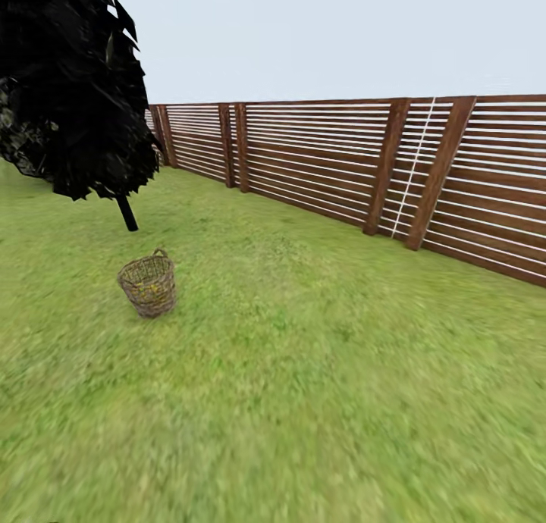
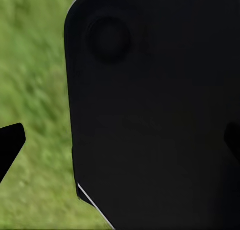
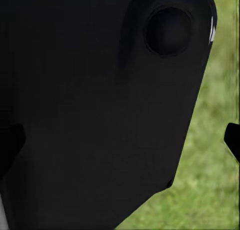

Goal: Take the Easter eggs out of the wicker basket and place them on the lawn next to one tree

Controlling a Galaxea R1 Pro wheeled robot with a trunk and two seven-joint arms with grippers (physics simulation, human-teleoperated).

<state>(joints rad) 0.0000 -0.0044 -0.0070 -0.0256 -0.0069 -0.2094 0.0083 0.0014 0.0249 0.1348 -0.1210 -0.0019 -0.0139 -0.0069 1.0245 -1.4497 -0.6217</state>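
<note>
**A:** Start at your fingers. In the left wrist view a dark fingertip (image 2: 10,142) pokes in at one edge and a second at the opposite edge, with a big black body panel (image 2: 155,120) between them. Left gripper (image 2: 122,145): tips set wide, nothing held, I'd call it parted.

**B:** And the right?

**A:** Same story. One fingertip (image 3: 233,137) at the edge, another dim at the far side, the right gripper (image 3: 122,140) spread and empty, a dark robot panel (image 3: 100,110) in front, grass behind.

**B:** Where's the target?

**A:** Head view: the wicker basket (image 1: 149,283) stands upright on the lawn (image 1: 318,386), well ahead of you and left of centre. A dark-leaved tree (image 1: 72,83) rises just behind it, and the slatted fence (image 1: 364,159) runs along the far edge.

**B:** Eggs?

**A:** There's some yellowish mottling inside, but I can't pick out eggs from here. Expect them light, hard and smooth, so likely to slip. Pinch each one across its middle, gently. The basket looks light too; it may tip if you nudge the rim.
</note>
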